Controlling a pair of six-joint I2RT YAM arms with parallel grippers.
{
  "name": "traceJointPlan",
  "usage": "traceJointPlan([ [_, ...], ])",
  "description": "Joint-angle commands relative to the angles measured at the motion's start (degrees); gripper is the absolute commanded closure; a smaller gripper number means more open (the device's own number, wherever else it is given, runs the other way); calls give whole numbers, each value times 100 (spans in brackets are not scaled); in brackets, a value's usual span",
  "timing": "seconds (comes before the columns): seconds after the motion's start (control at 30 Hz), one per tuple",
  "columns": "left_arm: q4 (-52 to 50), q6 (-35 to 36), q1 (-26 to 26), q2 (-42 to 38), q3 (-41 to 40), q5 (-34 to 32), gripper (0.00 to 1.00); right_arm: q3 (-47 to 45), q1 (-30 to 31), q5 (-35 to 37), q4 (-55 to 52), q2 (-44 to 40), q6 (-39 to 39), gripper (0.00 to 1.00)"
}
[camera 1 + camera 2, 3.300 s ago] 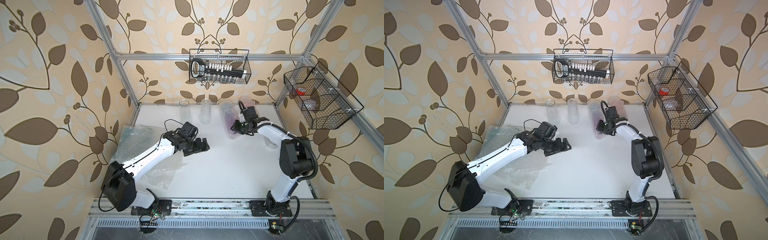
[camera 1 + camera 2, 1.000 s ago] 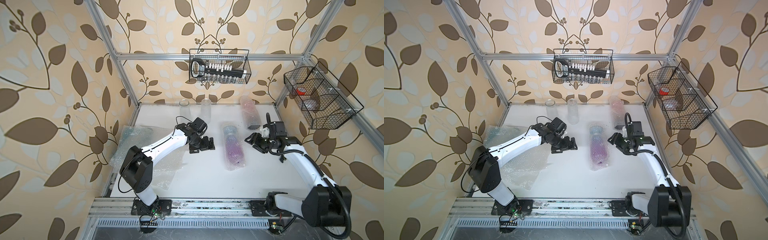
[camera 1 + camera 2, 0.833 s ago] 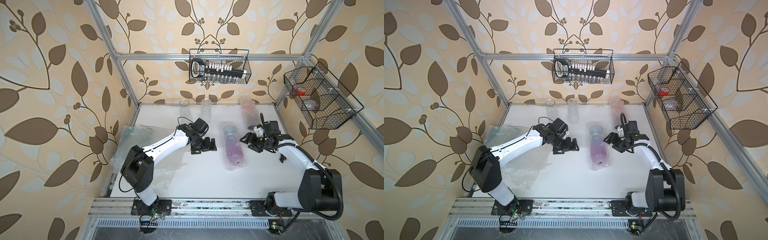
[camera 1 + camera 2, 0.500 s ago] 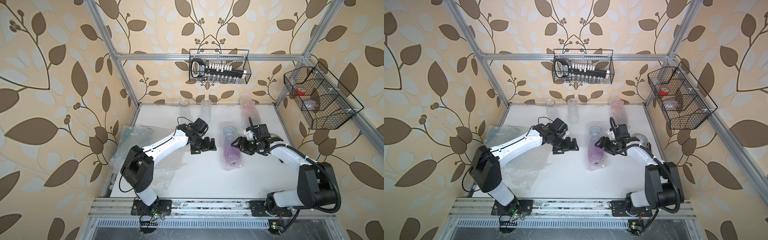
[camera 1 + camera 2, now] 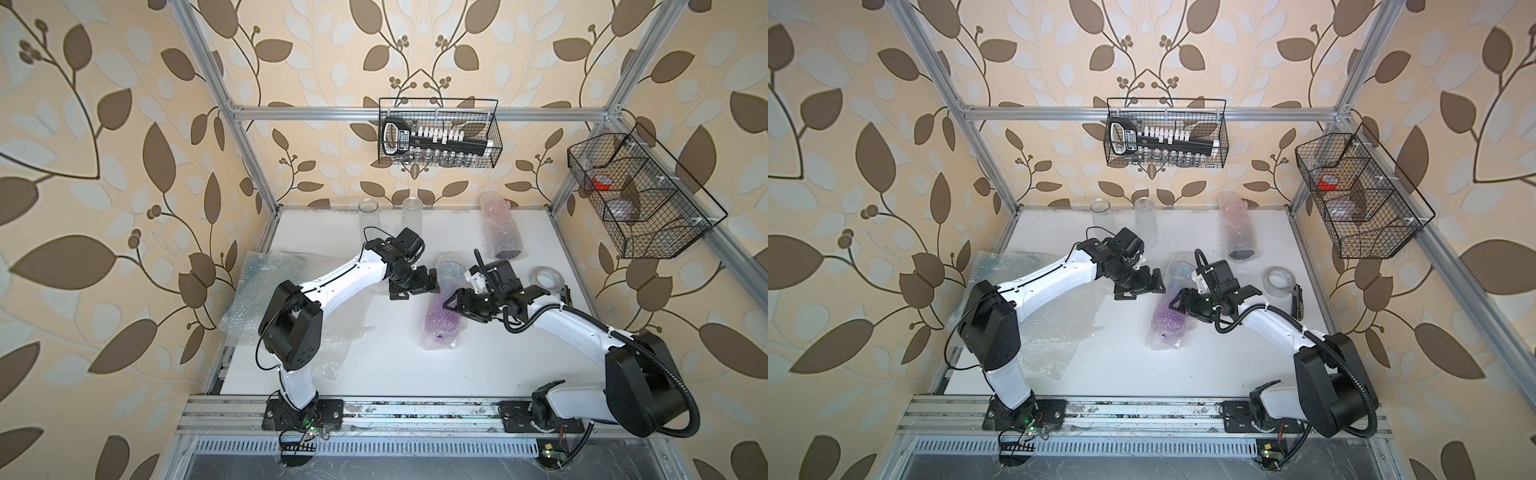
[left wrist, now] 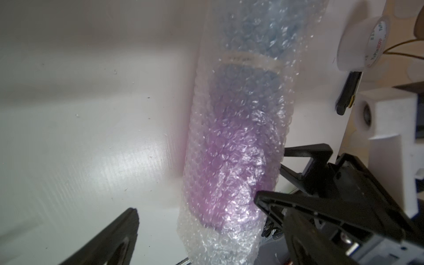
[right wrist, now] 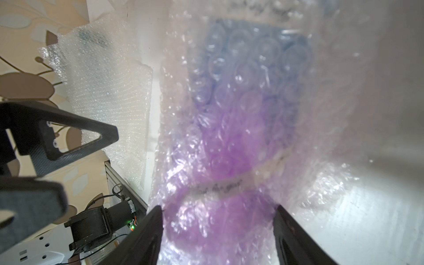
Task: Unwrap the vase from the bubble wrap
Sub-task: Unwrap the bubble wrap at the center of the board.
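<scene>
Wrapped vase (image 5: pixel 441 320) in the middle, other things around the edges.
It lies between the left gripper (image 5: pixel 415 286) and the right gripper (image 7: pixel 218 207), whose fingers (image 7: pixel 156 229) flank it. Loose bubble wrap (image 5: pixel 270 291) lies to the left and a tape roll (image 5: pixel 548 277) to the right. Behind stand a jar (image 5: pixel 368 210), then to its right a second jar (image 5: pixel 411 208) and a second wrapped vase (image 5: pixel 500 228).

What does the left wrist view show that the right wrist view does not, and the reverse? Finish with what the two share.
Only the left wrist view shows the tape roll and a black tool beside it. Only the right wrist view shows loose bubble wrap sheets and the left gripper, fingers apart. Both show the wrapped vase, blue toward one end and purple toward the other, with a tape strip around it, lying on the white table.
</scene>
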Motion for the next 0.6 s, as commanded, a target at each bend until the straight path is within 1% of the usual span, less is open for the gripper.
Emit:
traceJointPlan([
  [0.0, -841, 485, -415, 240, 841, -703, 1, -133, -11, -18, -70, -460, 225, 25],
  [0.03, -1071, 538, -524, 302, 998, -969, 1, -181, -52, -26, -83, -655, 285, 24],
  [0.1, -1261, 510, -666, 346, 1033, -1174, 1, -343, -155, -63, -138, -1032, 409, 23],
  [0.3, -1354, 434, -1101, 239, 705, -1297, 1, -1016, -611, -81, -783, -2023, 598, 24],
  [0.4, -1356, 449, -1247, 223, 572, -1275, 3, -1361, -948, -279, -802, -2393, 692, 25],
  [0.5, -1293, 456, -1273, 255, 491, -1152, 9, -1632, -994, -443, -781, -2437, 749, 27],
  [0.57, -1284, 464, -1283, 265, 462, -1138, 16, -1884, -983, -560, -660, -2485, 855, 28],
])
